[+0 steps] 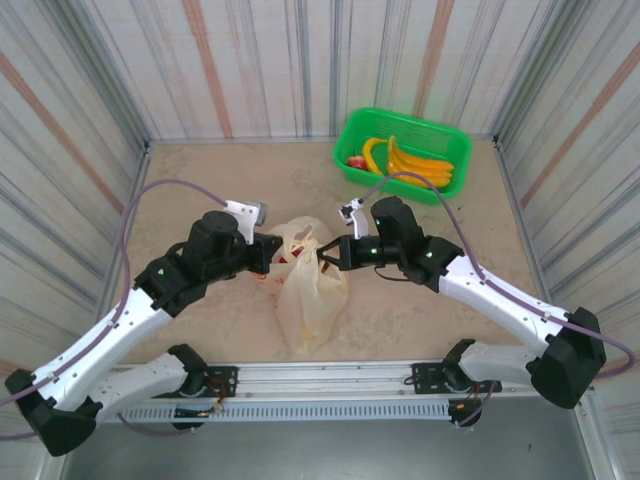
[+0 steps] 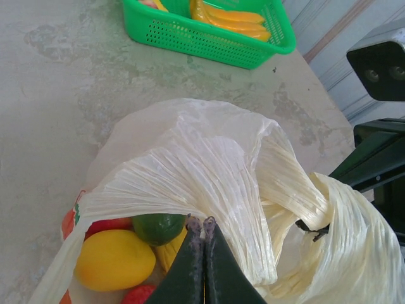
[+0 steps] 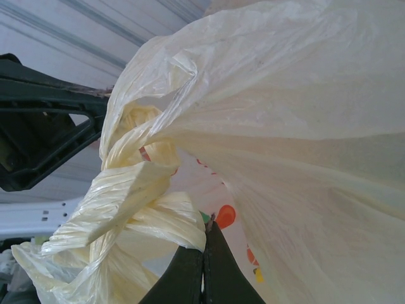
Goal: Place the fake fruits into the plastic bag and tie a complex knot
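The cream-yellow plastic bag (image 1: pixel 310 295) stands at the table's middle between both arms. Inside it lie fake fruits: a yellow one (image 2: pixel 114 258), a green one (image 2: pixel 158 227) and red ones (image 2: pixel 106 224). My left gripper (image 2: pixel 204 221) is shut, its tips empty just in front of a pleated handle strip (image 2: pixel 209 171) at the bag's mouth. My right gripper (image 3: pixel 204 229) is shut on the other handle strip (image 3: pixel 161 218). The two strips cross in a bunched twist (image 3: pixel 136 161), the knot (image 2: pixel 307 202), between the grippers. In the top view the left gripper (image 1: pixel 270 255) and right gripper (image 1: pixel 335 250) flank the bag's top.
A green basket (image 1: pixel 440 135) at the back right holds yellow bananas (image 1: pixel 415 160) and a red fruit (image 1: pixel 356 161). Striped walls close the table on three sides. The right arm's dark body (image 2: pixel 380 164) sits close beside the bag.
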You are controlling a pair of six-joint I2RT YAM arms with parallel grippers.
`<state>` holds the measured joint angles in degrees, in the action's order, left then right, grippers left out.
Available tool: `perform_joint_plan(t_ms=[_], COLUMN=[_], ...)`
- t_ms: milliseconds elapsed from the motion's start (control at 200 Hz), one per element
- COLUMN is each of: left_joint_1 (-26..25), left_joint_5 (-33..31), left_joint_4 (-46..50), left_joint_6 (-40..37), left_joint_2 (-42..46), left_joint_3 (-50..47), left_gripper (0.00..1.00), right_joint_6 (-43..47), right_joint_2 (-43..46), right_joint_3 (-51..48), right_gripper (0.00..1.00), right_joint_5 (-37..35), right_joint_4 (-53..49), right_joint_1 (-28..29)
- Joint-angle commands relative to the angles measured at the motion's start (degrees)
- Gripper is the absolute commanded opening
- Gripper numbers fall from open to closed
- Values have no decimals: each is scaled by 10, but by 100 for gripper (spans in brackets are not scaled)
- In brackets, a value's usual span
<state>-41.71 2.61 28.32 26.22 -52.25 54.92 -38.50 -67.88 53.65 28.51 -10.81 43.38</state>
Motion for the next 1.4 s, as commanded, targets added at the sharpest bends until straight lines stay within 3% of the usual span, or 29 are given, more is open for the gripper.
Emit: perform_joint_plan(t_ms=[0, 105, 235, 296, 501, 656, 857, 1007, 1052, 1107, 1262, 1393], left_joint_1=[3, 23, 67, 91, 167, 176, 166, 153, 151, 148, 144, 140], left_joint_5=[8, 22, 52, 72, 169, 202, 296, 307, 309, 317, 371, 410], left_joint_4=[-29, -43, -60, -72, -130, -121, -147, -120, -120, -128, -179, -246], left_joint_6=[24, 50, 95, 113, 170, 166, 151, 137, 137, 137, 155, 189], left_joint_2=[11, 25, 47, 62, 95, 87, 39, -6, -16, -30, -78, -104], left_joint_3=[-15, -26, -48, -62, -113, -115, -91, -74, -74, -74, -62, -63], left_gripper=[2, 12, 35, 39, 20, 6, 4, 6, 10, 23, 45, 54], right_joint_6=[5, 5, 5, 6, 5, 4, 4, 4, 4, 6, 13, 18], right_joint_2=[4, 3, 1, 1, -2, -6, -11, -15, -16, -18, -26, -31], right_joint_3=[-1, -1, 0, -1, -2, -1, 4, 12, 14, 18, 31, 39], right_gripper=[0, 0, 0, 0, 0, 0, 0, 0, 0, 0, 0, 0], right_joint_5=[10, 10, 12, 12, 14, 22, 25, 26, 26, 27, 27, 27], right_joint_4=[2, 5, 6, 7, 11, 16, 14, 12, 12, 10, 0, -9], right_joint_1=[2, 5, 6, 6, 7, 7, 7, 8, 8, 9, 8, 8])
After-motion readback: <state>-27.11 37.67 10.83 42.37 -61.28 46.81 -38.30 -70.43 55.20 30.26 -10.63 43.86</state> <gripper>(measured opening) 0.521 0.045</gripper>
